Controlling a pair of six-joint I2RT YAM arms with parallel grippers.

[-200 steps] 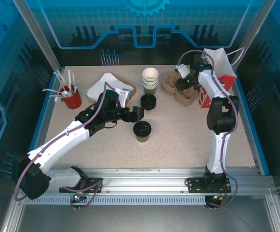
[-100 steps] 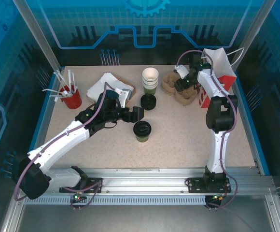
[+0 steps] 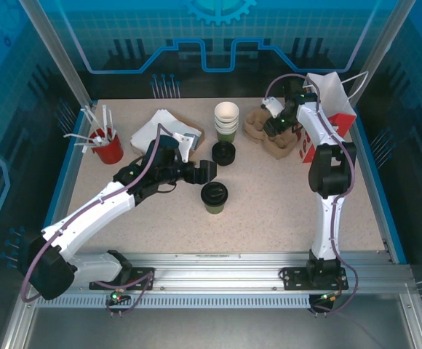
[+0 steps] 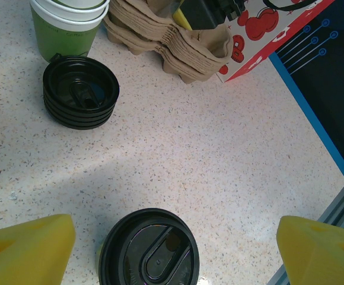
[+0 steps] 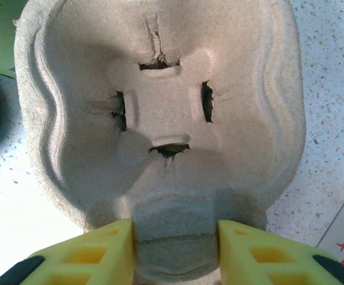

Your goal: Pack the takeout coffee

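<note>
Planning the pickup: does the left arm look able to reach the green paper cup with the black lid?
Likely yes: the open left gripper points at the green cup close by, nothing between.

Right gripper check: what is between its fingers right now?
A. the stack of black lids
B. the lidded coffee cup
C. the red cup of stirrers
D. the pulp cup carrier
D: in the right wrist view, the right gripper has a finger pressed against each side of the near edge of the pulp cup carrier.
</note>
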